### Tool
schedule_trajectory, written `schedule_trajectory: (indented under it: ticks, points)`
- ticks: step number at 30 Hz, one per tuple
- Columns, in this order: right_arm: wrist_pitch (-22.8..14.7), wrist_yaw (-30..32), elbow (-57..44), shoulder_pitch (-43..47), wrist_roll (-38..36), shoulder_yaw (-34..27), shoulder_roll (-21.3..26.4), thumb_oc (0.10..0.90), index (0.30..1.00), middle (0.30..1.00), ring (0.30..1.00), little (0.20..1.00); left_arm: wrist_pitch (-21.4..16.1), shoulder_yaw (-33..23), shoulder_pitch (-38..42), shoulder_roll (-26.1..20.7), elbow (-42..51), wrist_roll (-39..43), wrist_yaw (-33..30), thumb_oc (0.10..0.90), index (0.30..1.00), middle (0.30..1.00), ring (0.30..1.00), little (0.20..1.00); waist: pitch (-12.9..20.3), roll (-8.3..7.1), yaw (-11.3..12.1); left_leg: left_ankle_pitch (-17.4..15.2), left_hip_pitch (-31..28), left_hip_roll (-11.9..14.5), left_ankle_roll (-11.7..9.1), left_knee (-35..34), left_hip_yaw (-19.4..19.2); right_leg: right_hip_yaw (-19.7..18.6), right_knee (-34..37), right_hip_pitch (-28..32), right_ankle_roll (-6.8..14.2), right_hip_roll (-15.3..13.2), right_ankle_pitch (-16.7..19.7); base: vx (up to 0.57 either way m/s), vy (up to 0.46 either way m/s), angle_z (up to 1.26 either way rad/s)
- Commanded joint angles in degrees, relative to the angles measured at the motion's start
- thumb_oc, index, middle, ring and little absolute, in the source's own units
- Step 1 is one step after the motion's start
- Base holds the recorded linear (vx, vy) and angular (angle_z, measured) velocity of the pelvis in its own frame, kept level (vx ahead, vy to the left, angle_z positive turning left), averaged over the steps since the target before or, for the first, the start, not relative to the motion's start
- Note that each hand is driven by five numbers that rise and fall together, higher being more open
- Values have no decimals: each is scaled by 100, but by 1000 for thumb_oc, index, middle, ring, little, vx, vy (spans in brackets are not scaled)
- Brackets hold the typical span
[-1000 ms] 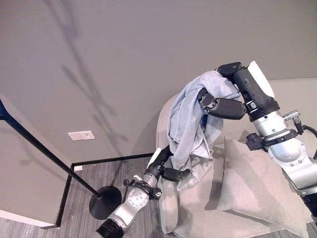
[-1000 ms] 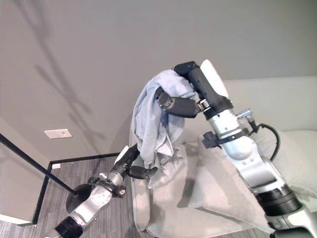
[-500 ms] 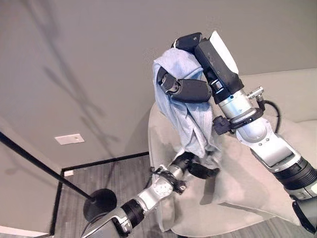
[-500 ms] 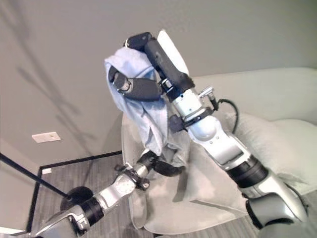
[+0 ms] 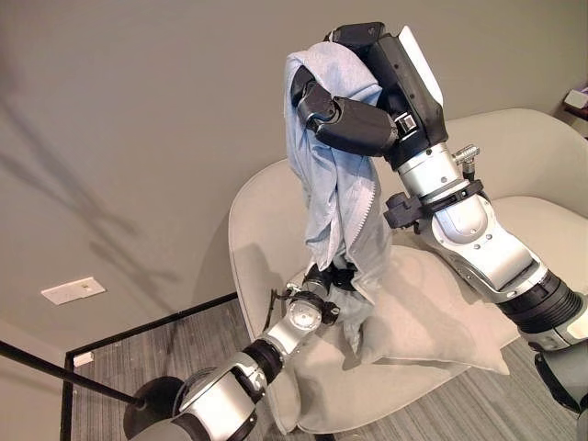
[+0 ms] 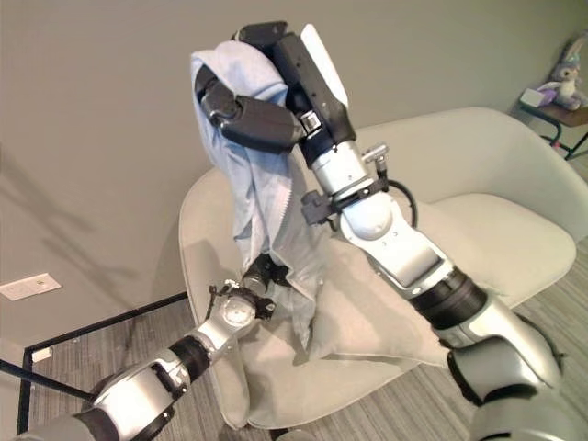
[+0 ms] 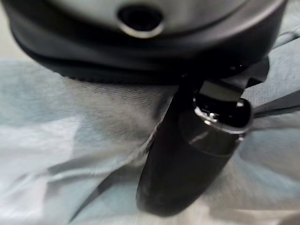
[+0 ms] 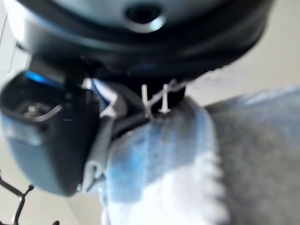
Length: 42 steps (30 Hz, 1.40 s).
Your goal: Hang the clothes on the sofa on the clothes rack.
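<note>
1. The pale blue-grey cloth garment (image 5: 335, 175) is held high above the light beige upholstered sofa (image 5: 514, 156), draped over the right hand (image 5: 354, 110), whose fingers (image 5: 344, 124) are curled round its top fold.

2. From that grip the garment hangs as one long bunched strip, its long axis running almost straight down; its lower end reaches the beige cushion (image 5: 432, 317) on the sofa seat.

3. The left hand (image 5: 331, 280) is seen at the lower end of the strip. In the left wrist view its thumb (image 7: 187, 159) is pressed against the cloth, but whether the fingers are closed on it cannot be told.

4. The black metal clothes rack (image 5: 73, 381) is seen as a slanting pole and a round base on the grey wood-look floor (image 5: 184, 344), well apart from the garment and off to the robot's left.

5. The coming move is judged to turn on this: the garment must be carried leftward, and although the left hand is nearer the rack, the weight is borne by the right.
</note>
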<state>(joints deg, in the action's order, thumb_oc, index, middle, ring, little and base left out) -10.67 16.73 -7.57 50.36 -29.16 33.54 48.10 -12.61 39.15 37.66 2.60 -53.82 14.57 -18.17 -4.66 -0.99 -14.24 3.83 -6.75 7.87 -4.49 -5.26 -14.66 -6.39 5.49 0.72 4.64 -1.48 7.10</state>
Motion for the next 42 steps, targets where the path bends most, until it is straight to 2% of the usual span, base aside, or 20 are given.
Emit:
schedule_trajectory:
  ticks: [1,4,6,9,10,12,13,14,16,17,24,28,29,32,33,36,38,40,41,42]
  points:
    - [-1040,335,-498,705,-146,-1446,-61,400,300,300,300,300,-190,150,-84,70,-19,-198,-154,400,300,300,300,300,489,-282,416,-463,-72,99,-174,26,435,342,-49,225,152,-58,-468,-10,-60,6]
    - [-1113,183,-669,191,-194,-1792,308,400,300,300,300,300,-264,-106,-514,-350,772,-254,-242,400,300,300,300,300,475,-304,537,-408,3,109,-184,26,548,455,-49,236,133,-39,-499,-17,-61,42]
    - [-1170,-152,-826,-648,-243,-2349,926,400,300,300,300,300,-407,-856,-1298,-1144,2204,-341,-296,400,300,300,300,300,411,-285,725,-256,128,117,-196,26,663,575,-49,232,115,-18,-489,-33,-57,14]
    - [-1161,-164,-861,-744,-246,-2420,912,400,300,300,300,300,-377,-824,-1345,-1175,2254,-342,-295,400,300,300,300,300,435,-305,730,-316,97,122,-200,26,677,588,-49,268,122,-14,-544,13,-28,27]
    - [-1251,-573,-885,-1662,-57,-3298,1423,400,300,300,300,300,-474,-2041,-2286,-2175,3687,-1066,-411,400,300,300,300,300,422,-273,901,-277,165,141,-228,26,789,735,-49,301,123,4,-597,29,-61,19]
    - [-1393,-884,-856,-2177,353,-4059,1838,400,300,300,300,300,-558,-3272,-2938,-3059,4580,-2366,-752,400,300,300,300,300,415,-226,1042,-234,121,140,-229,26,846,815,-49,364,117,9,-646,42,-33,29]
    - [-1391,-888,-876,-2222,353,-4100,1822,400,300,300,300,300,-539,-3274,-2962,-3070,4618,-2376,-746,400,300,300,300,300,418,-246,1042,-210,131,134,-227,26,852,819,-49,356,115,3,-630,1,25,44]
    - [-1467,-848,-839,-2441,1046,-4583,2052,400,300,300,300,300,-491,-4407,-3132,-3813,5216,-3449,-1170,400,300,300,300,300,286,-248,1227,-378,343,101,-278,597,1014,847,-49,458,65,-66,-686,-6,25,40]
    - [-1458,-841,-867,-2477,1062,-4617,2022,400,300,300,300,300,-474,-4423,-3156,-3825,5255,-3459,-1160,400,300,300,300,300,305,-263,1208,-437,372,101,-279,645,1040,856,-49,461,72,-68,-715,23,85,16]
    - [-1470,-746,-937,-2871,1836,-5067,1852,400,300,300,300,300,-365,-5405,-3153,-4431,5653,-4223,-1606,400,300,300,300,300,291,-119,1303,-382,449,270,-341,610,1142,924,-49,504,133,-143,-716,25,135,14]
    - [-1229,300,-1393,-3974,3994,-5892,1450,400,300,300,300,300,-75,-6124,-2378,-6018,5873,-5307,-2830,400,300,300,300,300,337,-126,1219,306,512,1205,-626,32,1188,1023,-151,527,492,-617,-849,66,284,25]
    - [-1025,868,-1405,-4386,4606,-6189,1357,400,300,300,300,300,107,-6184,-2203,-6476,6206,-5740,-3173,400,300,300,300,300,455,51,1239,195,421,1300,-715,41,1366,996,-177,537,670,-826,-858,103,426,-10]
    - [-610,1166,-1354,-4795,5240,-6649,1238,400,300,300,300,300,211,-6134,-1860,-6625,6291,-5855,-3252,400,300,300,300,300,543,170,1098,-13,474,1086,-784,150,1220,1127,-269,648,839,-1260,-649,214,661,-13]
    - [-334,1509,-1254,-4886,5633,-6822,1067,400,300,300,300,300,441,-5973,-1583,-6888,6181,-6031,-3401,400,300,300,300,300,629,98,1137,-334,437,651,-601,136,1240,1189,-435,623,974,-1661,-367,166,563,62]
    - [-166,1657,-1154,-4726,5761,-6674,910,400,300,300,300,300,609,-5778,-1414,-7110,5924,-6076,-3511,400,300,300,300,300,629,40,1169,-457,332,211,-339,53,1185,1199,-763,454,961,-2007,121,80,369,79]
    - [-160,1670,-1129,-4687,5779,-6640,893,400,300,300,300,300,609,-5716,-1349,-7151,5872,-6076,-3535,400,300,300,300,300,635,-24,1186,-456,337,152,-310,54,1152,1152,-796,408,987,-2068,109,36,220,18]
    - [144,1888,-578,-4245,5711,-6215,996,400,300,300,300,300,941,-5461,-1194,-7408,5506,-6208,-3508,400,300,300,300,300,564,70,1386,-701,102,-341,5,26,1021,1746,-1445,112,858,-2495,806,71,707,1]
    - [174,2011,-271,-3839,5813,-5906,1175,400,300,300,300,300,1097,-5259,-1015,-7577,5271,-6337,-3488,400,300,300,300,300,463,74,1354,-658,110,-500,143,26,890,1990,-1691,-41,810,-2597,764,-33,375,-34]
    - [169,2021,-246,-3809,5815,-5882,1179,400,300,300,300,300,1097,-5240,-991,-7588,5251,-6335,-3495,400,300,300,300,300,463,64,1344,-655,117,-508,146,26,895,1990,-1702,-50,812,-2607,758,169,461,-22]
    - [222,2115,271,-3790,5611,-6048,1561,400,300,300,300,300,1359,-5361,-1163,-7805,4573,-6283,-3448,400,300,300,300,300,445,160,1180,-683,-63,-746,310,26,1020,1607,-1889,-337,382,-963,-653,230,506,0]
